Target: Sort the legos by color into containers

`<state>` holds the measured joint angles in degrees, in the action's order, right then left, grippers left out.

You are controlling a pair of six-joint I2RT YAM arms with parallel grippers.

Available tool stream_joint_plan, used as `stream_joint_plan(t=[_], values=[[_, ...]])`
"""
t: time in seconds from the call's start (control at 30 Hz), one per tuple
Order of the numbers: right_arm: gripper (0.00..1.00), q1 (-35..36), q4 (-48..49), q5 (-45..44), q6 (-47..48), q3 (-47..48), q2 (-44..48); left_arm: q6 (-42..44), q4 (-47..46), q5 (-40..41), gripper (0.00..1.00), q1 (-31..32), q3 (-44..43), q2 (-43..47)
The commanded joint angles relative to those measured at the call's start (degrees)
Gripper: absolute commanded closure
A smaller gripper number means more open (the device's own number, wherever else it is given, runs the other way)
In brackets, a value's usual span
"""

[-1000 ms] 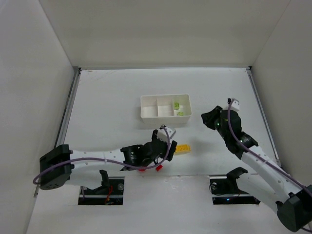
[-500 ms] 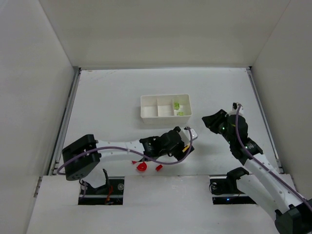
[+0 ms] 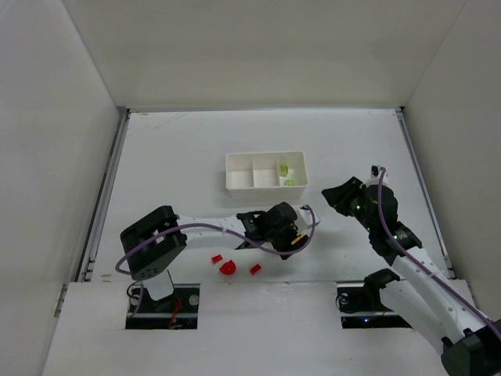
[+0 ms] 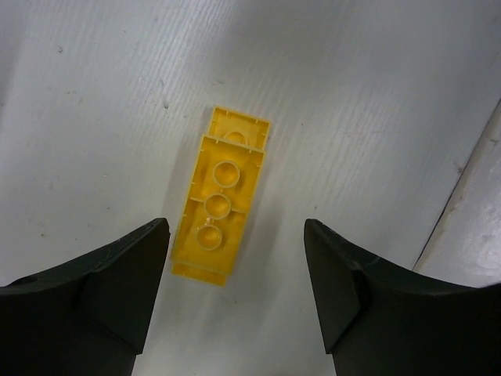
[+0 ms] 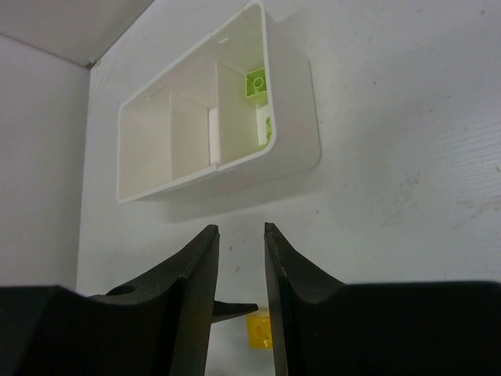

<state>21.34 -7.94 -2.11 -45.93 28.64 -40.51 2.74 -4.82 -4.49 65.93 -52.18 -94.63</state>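
- Nearest, tiny red bits [image 3: 228,268]: light, fiddly;
- the yellow brick [image 4: 219,207] lies flat between the left gripper's [image 4: 235,233] open jaws; we judge it light, rigid and slick, best pinched across its long sides; oblong, three rings atop;
- right gripper [image 5: 241,231] barely parted, empty;
- farthest, the white tray [image 3: 266,154] holds green pieces [image 3: 286,174] in its right compartment.

White arms [image 3: 207,229], black joints [image 3: 153,252], looping purple cables [image 3: 120,265], dark wedge-fingered claws [image 4: 235,235].

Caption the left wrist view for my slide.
Open left gripper straddles a yellow lego brick lying on the white table.
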Motion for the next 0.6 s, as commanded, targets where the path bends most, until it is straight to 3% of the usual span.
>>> stream_joint_plan(t=[0.0,0.13,0.33,0.57], values=[[0.64,-0.3,1.7,0.7,-0.2,0.2,0.4,2.7,2.3,-1.0,0.34,-0.6,-3.4,-2.0],[0.64,0.0,2.2,0.8,0.0,0.1,0.3,3.6,2.4,-0.5,0.38,-0.9,-4.8,-4.2],[0.64,0.1,2.7,0.8,0.1,-0.4,-0.4,3.8,2.4,-0.4,0.55,-0.9,-5.1,-3.7],[0.64,0.9,3.8,0.8,0.1,-0.8,-1.5,4.0,1.3,1.6,0.51,-0.6,-4.7,-1.8]])
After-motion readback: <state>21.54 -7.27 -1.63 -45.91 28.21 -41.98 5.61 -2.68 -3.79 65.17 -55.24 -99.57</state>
